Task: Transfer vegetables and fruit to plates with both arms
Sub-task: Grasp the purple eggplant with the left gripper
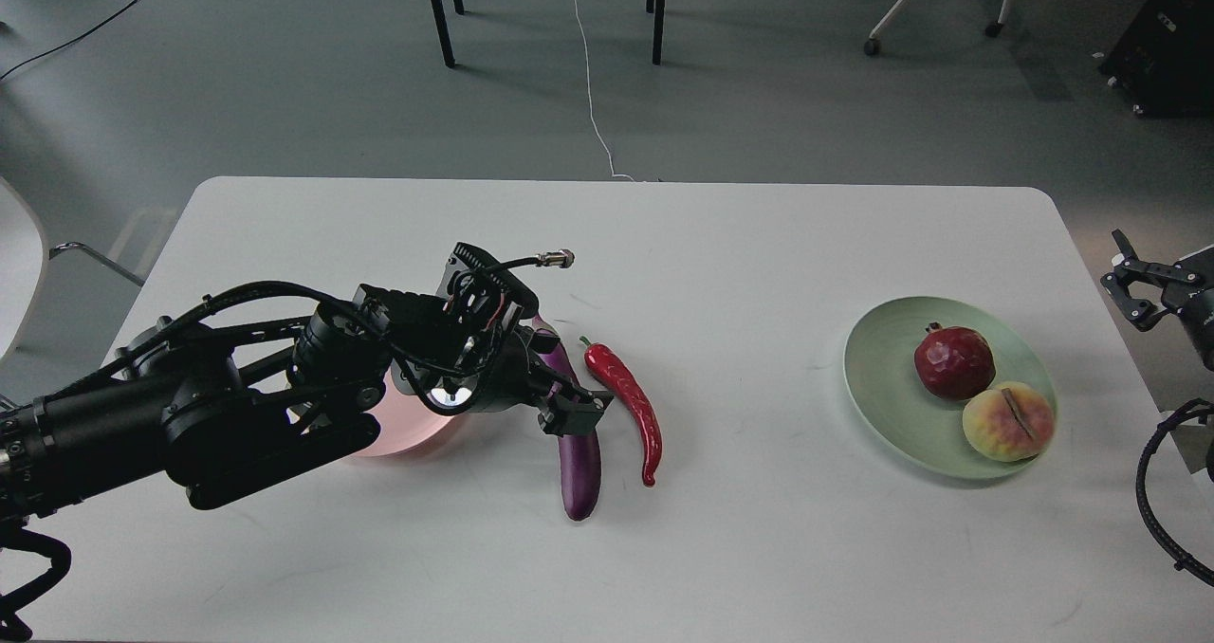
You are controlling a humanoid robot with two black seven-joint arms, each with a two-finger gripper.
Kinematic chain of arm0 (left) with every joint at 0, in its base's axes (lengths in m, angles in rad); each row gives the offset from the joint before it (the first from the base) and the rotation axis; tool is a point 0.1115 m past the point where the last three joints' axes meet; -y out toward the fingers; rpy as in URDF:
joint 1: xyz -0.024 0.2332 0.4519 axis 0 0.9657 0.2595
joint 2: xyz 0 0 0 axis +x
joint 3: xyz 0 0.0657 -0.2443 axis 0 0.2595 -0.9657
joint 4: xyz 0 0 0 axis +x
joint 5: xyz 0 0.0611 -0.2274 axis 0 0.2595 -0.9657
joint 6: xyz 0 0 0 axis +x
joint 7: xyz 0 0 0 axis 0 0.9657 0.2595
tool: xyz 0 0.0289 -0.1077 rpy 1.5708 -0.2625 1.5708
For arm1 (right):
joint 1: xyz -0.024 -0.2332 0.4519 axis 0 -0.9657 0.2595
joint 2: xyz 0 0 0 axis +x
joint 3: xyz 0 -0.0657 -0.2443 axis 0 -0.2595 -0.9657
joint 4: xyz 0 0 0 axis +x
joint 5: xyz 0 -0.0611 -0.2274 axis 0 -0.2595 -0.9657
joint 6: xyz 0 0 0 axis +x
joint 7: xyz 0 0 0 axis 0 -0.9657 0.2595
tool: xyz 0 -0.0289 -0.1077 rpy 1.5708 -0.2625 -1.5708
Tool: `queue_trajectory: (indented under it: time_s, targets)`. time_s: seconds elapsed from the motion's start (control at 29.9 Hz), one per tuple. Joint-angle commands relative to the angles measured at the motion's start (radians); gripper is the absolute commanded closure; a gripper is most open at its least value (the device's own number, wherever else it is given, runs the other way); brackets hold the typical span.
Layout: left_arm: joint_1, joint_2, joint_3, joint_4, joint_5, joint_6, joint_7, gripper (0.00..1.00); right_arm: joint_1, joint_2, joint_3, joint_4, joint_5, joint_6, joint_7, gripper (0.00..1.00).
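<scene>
My left gripper (573, 410) is low over the middle of the purple eggplant (580, 472), its fingers spread to either side of it. The eggplant lies on the white table (759, 539), its stem end showing beside my wrist. The red chili pepper (630, 404) lies just right of it, untouched. My left arm covers most of the pink plate (394, 440). The green plate (887, 406) at the right holds the pomegranate (954, 362) and the peach (1008, 422). My right gripper (1129, 287) is open and empty, off the table's right edge.
Chair and table legs (438, 12) stand on the grey floor beyond the table's far edge, with a white cable (590, 83) trailing there. A black case (1167, 45) sits at the far right.
</scene>
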Motion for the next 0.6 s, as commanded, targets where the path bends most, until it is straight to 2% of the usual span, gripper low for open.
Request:
queue_trajectory:
  time_s: [0.0,0.57]
  targets:
    - [0.006,-0.035,0.0,0.099,-0.003,0.0,0.002,0.07,0.0,-0.001,0.0,0.0,0.0,0.0,-0.001,0.01]
    - [0.012,-0.028,-0.002,0.094,-0.052,0.0,0.009,0.07,-0.018,-0.004,-0.001,-0.003,-0.003,0.0,0.0,0.01]
